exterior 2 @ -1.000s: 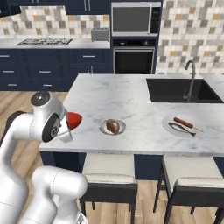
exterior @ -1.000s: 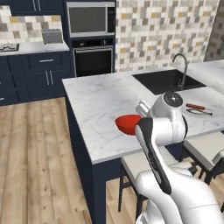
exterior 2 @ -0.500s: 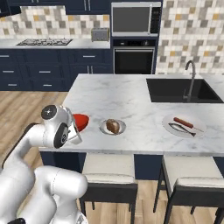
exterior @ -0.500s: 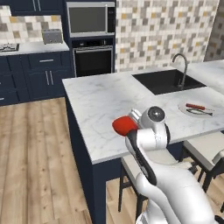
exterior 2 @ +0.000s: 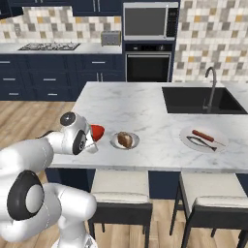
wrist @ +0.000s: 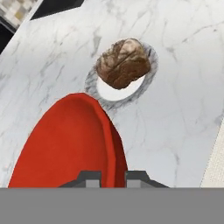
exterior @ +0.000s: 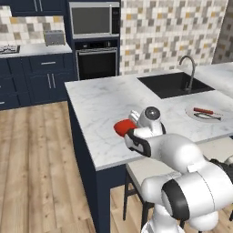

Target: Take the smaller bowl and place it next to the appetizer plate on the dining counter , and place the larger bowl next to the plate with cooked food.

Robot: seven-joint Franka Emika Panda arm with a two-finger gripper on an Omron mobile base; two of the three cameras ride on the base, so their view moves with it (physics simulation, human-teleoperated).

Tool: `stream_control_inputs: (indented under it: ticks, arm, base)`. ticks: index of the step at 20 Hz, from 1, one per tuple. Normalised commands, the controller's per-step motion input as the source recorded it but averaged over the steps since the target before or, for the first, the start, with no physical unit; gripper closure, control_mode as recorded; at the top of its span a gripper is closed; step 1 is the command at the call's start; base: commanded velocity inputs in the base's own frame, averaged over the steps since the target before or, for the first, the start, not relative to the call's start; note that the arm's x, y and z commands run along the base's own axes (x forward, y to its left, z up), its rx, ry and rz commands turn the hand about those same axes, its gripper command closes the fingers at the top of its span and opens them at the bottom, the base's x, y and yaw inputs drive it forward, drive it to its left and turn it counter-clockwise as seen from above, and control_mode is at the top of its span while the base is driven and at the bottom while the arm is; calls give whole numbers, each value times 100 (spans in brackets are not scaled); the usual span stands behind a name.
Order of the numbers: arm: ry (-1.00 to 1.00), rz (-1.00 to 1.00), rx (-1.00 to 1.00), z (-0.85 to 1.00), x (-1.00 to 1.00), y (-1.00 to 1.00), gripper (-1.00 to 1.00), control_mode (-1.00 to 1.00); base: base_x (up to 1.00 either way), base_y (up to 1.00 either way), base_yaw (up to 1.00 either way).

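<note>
While clamped at its near rim by the gripper (wrist: 113, 176), jaws nearly together on the thin wall, the smaller bowl (wrist: 70, 144) hangs over the dining counter (exterior 2: 145, 109) near its front edge. Tilted rather than level: in the hand view, open red inside facing the camera, drawn out into a long oval. Long axis running from the fingertips (wrist: 89, 177) away toward the appetizer plate (wrist: 120, 87). Far rim just short of that plate's edge; touching or not, cannot tell. On the plate, a brown lump of food (wrist: 124, 63), off centre toward the far side.

From the right base view, smaller bowl (exterior 2: 97, 131) as a red sliver poking out past the hand, pointed toward the appetizer plate (exterior 2: 125, 141) just beside it. From the left base view, smaller bowl (exterior: 124, 127) on the arm's left, above the marble. Farther along the counter, well apart, a second plate with cooked food (exterior 2: 202, 139), near the black sink (exterior 2: 198, 99) and its curved tap (exterior 2: 211, 82).
</note>
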Motion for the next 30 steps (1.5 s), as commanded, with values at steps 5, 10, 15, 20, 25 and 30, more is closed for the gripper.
stream_control_inputs:
  ticks: [5, 10, 15, 20, 25, 30]
  arm:
    - [11, 0, 0, -31, 19, 0, 100, -100]
    - [11, 0, 0, -49, 43, 0, 100, -100]
    - [9, 0, 0, -34, 91, 0, 100, -100]
    - [8, -1, 0, -23, 90, 10, -100, -100]
    - [-4, 0, 1, 18, -1, 2, -100, -100]
    - [-13, -9, 0, 100, -39, 0, -100, -100]
  base:
    - [0, 0, 0]
    - [0, 0, 0]
    - [0, 0, 0]
    - [0, 0, 0]
    - [0, 0, 0]
    - [0, 0, 0]
